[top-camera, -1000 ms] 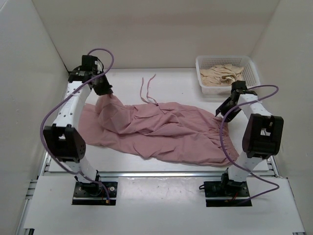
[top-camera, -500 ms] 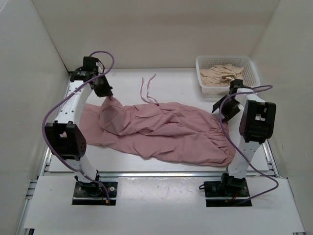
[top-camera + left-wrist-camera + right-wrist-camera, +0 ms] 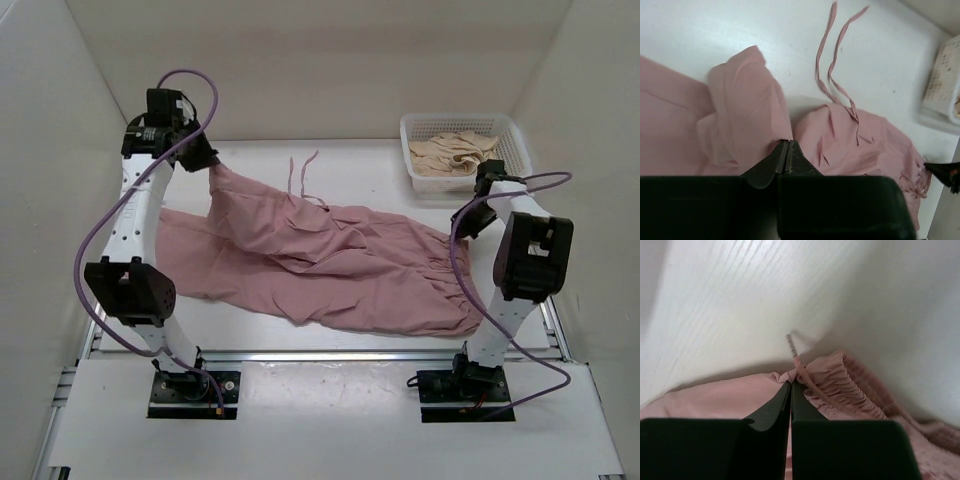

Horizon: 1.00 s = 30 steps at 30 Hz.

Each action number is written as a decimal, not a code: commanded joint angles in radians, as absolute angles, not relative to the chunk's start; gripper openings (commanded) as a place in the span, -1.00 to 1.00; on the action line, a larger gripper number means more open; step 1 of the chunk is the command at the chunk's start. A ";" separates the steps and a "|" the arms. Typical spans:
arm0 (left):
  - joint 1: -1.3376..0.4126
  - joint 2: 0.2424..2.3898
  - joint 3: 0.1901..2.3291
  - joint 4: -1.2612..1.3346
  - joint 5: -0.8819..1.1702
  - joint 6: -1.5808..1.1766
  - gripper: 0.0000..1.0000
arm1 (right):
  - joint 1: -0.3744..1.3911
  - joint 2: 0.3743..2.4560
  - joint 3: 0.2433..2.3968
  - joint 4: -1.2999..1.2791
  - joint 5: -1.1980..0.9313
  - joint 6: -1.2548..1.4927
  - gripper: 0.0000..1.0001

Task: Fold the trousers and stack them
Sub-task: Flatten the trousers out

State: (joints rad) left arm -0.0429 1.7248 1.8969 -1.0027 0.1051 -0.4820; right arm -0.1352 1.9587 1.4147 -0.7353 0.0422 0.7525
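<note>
- Left gripper (image 3: pixel 785 156): jaws pressed together, with a fold of the trousers (image 3: pixel 747 115) pinched at the tips. The cloth is bunched there and hangs to the left.
- Top view: left gripper (image 3: pixel 203 160) is raised at the far left. The pinched fabric rises to it in a peak off the table (image 3: pixel 370 165).
- Right gripper (image 3: pixel 791 390): jaws closed, tips clamped on the edge of the gathered waistband (image 3: pixel 840 380). A thin cord end (image 3: pixel 792 347) stands up just past the tips.
- Top view: right gripper (image 3: pixel 462 222) is low at the right, at the waist end.
- Trousers (image 3: pixel 330 265) lie rumpled across mid-table, waist right and legs left.
- Drawstring (image 3: pixel 300 178): two ends trail toward the far side on bare table.
- White basket (image 3: pixel 517 150) sits in the far right corner and holds a beige garment (image 3: pixel 455 150), apart from the trousers.
</note>
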 commanded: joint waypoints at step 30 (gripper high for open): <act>0.064 2.273 2.557 -1.140 0.184 -0.486 0.99 | -0.158 1.560 1.371 -0.749 0.296 0.835 -1.00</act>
State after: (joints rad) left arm 0.0498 2.3707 2.6522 -1.0527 0.0940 -0.4828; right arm -0.1513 1.5555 1.3159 -0.7540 0.2630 0.8143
